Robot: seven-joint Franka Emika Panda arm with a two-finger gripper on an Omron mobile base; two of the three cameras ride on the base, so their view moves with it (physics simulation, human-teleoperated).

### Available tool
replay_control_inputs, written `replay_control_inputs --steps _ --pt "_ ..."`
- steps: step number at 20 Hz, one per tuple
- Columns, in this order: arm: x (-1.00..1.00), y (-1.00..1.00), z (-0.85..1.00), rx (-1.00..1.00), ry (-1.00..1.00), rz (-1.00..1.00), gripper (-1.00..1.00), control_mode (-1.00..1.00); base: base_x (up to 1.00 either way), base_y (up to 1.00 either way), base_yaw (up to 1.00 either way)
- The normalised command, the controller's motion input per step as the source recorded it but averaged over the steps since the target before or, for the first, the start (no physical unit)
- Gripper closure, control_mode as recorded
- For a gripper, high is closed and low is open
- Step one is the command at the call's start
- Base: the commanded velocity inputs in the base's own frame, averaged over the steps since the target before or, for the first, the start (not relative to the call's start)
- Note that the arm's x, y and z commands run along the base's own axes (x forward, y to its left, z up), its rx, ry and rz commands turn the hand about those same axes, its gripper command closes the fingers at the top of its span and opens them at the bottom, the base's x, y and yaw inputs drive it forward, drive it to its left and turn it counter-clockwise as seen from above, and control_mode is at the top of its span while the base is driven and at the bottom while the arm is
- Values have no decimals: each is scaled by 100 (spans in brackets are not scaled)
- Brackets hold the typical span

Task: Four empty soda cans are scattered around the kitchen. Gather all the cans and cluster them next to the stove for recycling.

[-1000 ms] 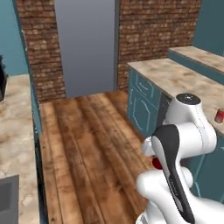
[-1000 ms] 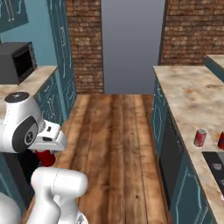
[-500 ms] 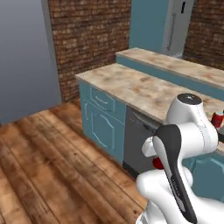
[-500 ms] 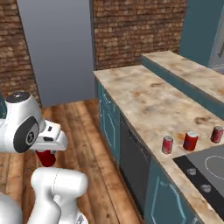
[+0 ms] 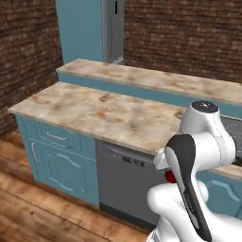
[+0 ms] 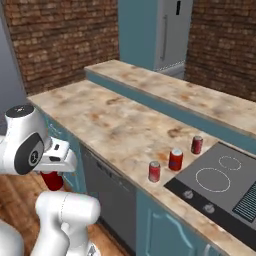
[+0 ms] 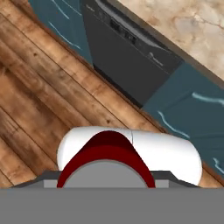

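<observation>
The gripper (image 6: 52, 176) is clenched on a red soda can (image 6: 52, 181), carried upright and low beside the arm, in front of the counter's dark dishwasher (image 6: 107, 196). From it, the black cooktop (image 6: 227, 187) is seen up and to the right, across the marbled countertop (image 6: 120, 125). Three more red cans (image 6: 175, 160) are stood in a loose row just beside its left edge, so the carried can's place is judged to be near them.

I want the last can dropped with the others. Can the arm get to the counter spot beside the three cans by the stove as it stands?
No, it is still too far off and the base must drive closer first; the counter beside the three cans is bare, nothing blocks it, though the arm is tucked low.
</observation>
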Motion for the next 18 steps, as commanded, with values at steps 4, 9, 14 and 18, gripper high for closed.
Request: replay_control_inputs --steps 4,9,14,18 --pt "0 0 0 0 0 0 100 100 99 10 -61" --pt "0 0 0 0 0 0 100 100 100 39 -55" --pt "0 0 0 0 0 0 100 100 100 10 -56" --pt "0 0 0 0 0 0 100 100 100 -32 -31"
